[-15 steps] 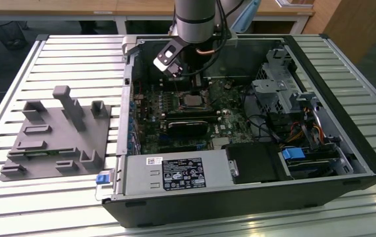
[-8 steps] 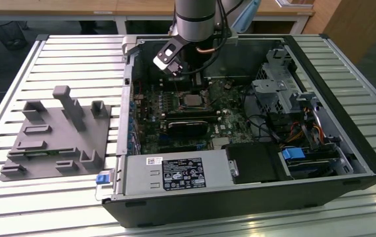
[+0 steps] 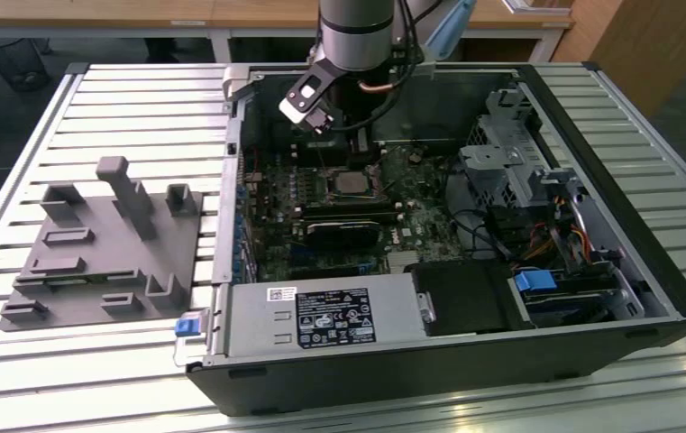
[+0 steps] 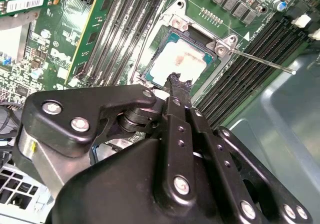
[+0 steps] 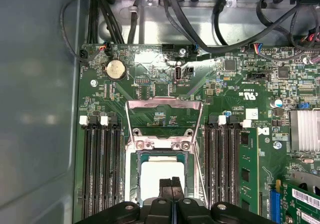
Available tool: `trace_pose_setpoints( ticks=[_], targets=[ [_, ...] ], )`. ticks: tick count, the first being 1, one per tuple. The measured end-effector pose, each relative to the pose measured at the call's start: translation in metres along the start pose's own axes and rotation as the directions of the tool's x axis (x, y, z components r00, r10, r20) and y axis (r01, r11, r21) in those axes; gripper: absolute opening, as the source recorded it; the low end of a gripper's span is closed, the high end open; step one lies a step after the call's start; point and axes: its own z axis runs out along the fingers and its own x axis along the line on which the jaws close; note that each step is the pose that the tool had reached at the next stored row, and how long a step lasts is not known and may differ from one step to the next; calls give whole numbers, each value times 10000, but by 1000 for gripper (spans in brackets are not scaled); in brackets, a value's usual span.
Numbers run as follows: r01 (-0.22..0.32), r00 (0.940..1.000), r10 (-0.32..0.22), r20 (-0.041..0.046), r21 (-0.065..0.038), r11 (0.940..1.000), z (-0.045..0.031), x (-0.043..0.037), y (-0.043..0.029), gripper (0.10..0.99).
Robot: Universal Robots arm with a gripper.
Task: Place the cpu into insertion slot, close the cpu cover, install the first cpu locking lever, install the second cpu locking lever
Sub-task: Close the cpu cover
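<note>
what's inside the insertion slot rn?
The cpu lies in the insertion slot, pale top showing, cpu cover open. The gripper hides part of it; the contacts beneath are covered.

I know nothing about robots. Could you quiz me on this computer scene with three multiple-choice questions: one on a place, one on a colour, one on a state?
1. Where is the cpu?
A) carried in mid-air
B) seated in the insertion slot
C) dropped outside the computer

2. What colour is the circuit board around the slot?
A) blue
B) red
C) green

3. How is the cpu cover?
A) open, off the chip
B) shut flat over the chip
C) taken away entirely

Answers:
1 B: the chip lies in its socket, under the gripper.
2 C: the board shows green in both wrist views.
3 A: the frame stands beyond the chip, whose pale top is bare.
</note>
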Motion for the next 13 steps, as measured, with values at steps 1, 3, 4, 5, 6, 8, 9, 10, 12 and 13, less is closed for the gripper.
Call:
trace_pose_setpoints(
  ticks=[1, 3, 4, 5, 6, 8, 9, 10, 12, 13],
  targets=[
    [0, 10000, 0, 0, 0, 10000, -8, 0, 1, 106],
    [0, 10000, 0, 0, 0, 10000, -24, 0, 2, 106],
    [0, 10000, 0, 0, 0, 10000, -33, 0, 3, 106],
    [0, 10000, 0, -1, 0, 10000, -41, 0, 4, 106],
    [0, 10000, 0, 0, 0, 10000, -50, 0, 4, 106],
    [0, 10000, 0, -4, 1, 10000, -77, 1, 7, 106],
    [0, 10000, 0, -7, 3, 10000, -98, 1, 9, 106],
    [-1, 10000, 1, -11, 8, 10000, -125, 1, 11, 106],
    [-1, 10000, 1, -12, 21, 10000, -178, 1, 15, 106],
    [-1, 10000, 1, -14, 27, 10000, -201, 1, 17, 106]
  ],
)
